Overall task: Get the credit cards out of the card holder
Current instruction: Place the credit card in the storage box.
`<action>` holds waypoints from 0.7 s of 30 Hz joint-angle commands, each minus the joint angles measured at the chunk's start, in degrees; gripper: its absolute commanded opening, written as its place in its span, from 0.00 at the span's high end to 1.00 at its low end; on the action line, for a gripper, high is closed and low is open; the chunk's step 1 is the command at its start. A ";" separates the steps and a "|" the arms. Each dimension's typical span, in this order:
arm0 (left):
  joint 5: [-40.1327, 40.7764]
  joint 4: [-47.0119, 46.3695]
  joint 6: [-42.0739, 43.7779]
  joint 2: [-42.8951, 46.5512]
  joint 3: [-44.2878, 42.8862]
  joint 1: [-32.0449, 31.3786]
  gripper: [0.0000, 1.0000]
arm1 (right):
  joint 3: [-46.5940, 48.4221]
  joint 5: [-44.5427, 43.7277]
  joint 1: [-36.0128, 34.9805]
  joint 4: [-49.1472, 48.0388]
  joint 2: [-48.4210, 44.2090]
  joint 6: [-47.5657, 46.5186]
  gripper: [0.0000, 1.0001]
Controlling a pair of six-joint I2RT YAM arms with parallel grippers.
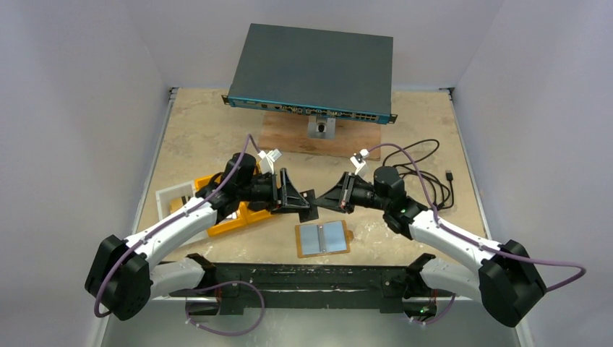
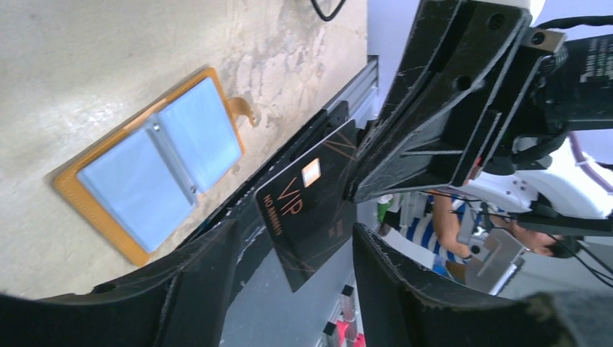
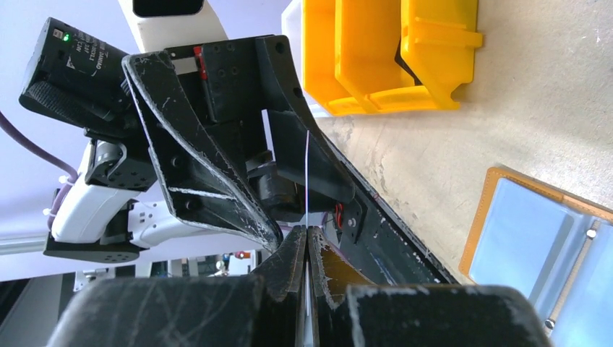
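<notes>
Here, a mid-air transfer step of the emptying task. The right end effector [image 3: 306, 238], its fingers pressed together, pinches one edge of a black rectangular plastic credit card [image 2: 307, 210] with copper VIP lettering and holds it clear of the bench [image 1: 217, 137]. The left end effector [image 2: 293, 231] faces it with fingers spread, one on either side of the card's free end, and neither is seen touching it. The flat tan-orange leather-like card holder [image 2: 87, 199] lies opened on the bench below the two end effectors, toward the arm bases and apart from both. Judged step: one card is out of the holder and sits at a hand-over between the arms. The next move calls for one end effector alone to keep a firm pinch while the other backs off along the card's plane, and then for the card to be set down beside the holder. Count: one black card; one card holder; two pale grey-blue panels [image 2: 137, 188] inside it, either further cards or empty sleeves, undetermined; two end effectors; one yellow plastic compartment tray [image 3: 376, 50] behind the left end effector.
</notes>
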State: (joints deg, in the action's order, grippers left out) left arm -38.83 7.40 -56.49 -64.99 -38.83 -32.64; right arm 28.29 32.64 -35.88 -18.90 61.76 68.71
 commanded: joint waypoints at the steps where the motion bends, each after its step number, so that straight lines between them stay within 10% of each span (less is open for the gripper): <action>1: -4.81 -12.75 -6.41 -1.43 1.74 0.47 0.46 | 1.03 0.88 0.30 -2.92 0.28 0.66 1.00; 9: -4.39 -14.25 -8.24 -2.02 2.96 0.42 1.00 | 1.45 -0.39 0.27 -0.60 0.58 -1.57 1.00; 16: 11.32 12.97 0.84 4.22 -2.82 0.67 1.00 | 4.34 -7.31 0.31 13.18 -2.88 -9.27 0.45; 21: 31.21 33.66 6.78 7.66 -9.73 2.88 1.00 | 4.90 -12.68 0.35 18.78 -5.91 -12.34 0.35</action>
State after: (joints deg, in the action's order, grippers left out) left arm -25.58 22.61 -56.64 -60.40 -41.71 -31.83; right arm 30.63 25.78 -35.62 -5.48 58.59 60.86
